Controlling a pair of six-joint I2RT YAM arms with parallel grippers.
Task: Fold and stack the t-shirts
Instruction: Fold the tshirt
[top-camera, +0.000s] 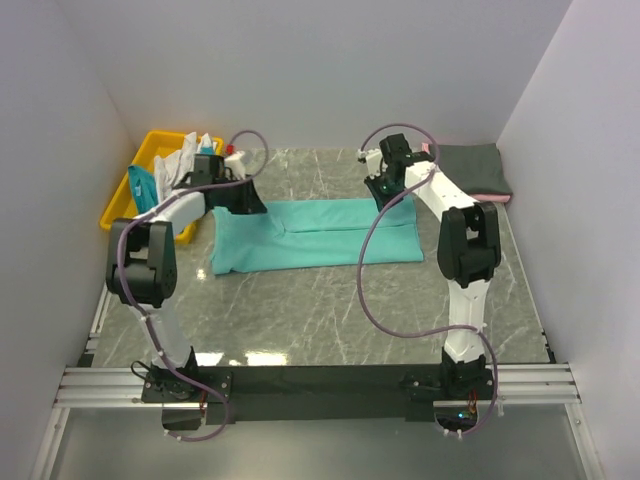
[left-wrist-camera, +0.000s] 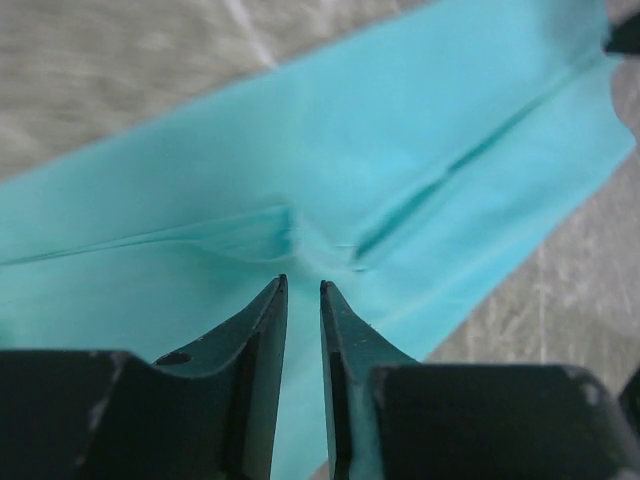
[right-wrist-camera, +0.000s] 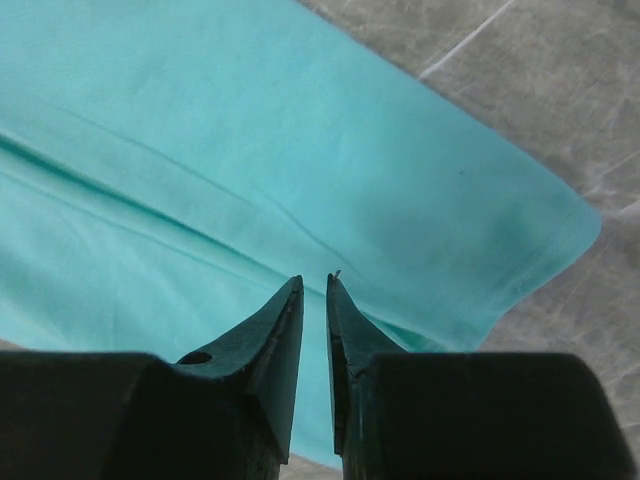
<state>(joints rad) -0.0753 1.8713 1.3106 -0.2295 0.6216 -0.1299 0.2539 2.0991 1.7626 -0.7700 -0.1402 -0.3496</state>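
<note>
— Now, where is the workpiece?

— The sea-green t-shirt (top-camera: 315, 235) lies flat on the table (top-camera: 330, 310) as a long band across the far middle. Judging by the crease lines, it is already doubled lengthwise. A dark grey shirt (top-camera: 470, 158) lies folded at the far right corner on top of a pink one (top-camera: 492, 196). More cloth sits in the yellow bin (top-camera: 115, 212) at the far left.

— State of the tools?

— The left gripper (left-wrist-camera: 302, 285) is at the band's left end and the right gripper (right-wrist-camera: 313, 280) at its right end, near the hem. On each, the jaws stand almost together, with only a narrow slit between them. The cloth puckers just ahead of the left tips, which hang above it. Neither tool has a layer caught.

— Handling properties?

— Light, limp, no stiffness of its own. Expect the cloth to sag from any hold point and the unsupported part to drag on the table. It is not fragile. The layers are thin, so one may slip free while another stays caught.

— Recommended hold points?

— The two far corners of the band, one per gripper. Pinch through all layers at once, close to the edge. Keep both ends level so the fold line falls straight.
</note>
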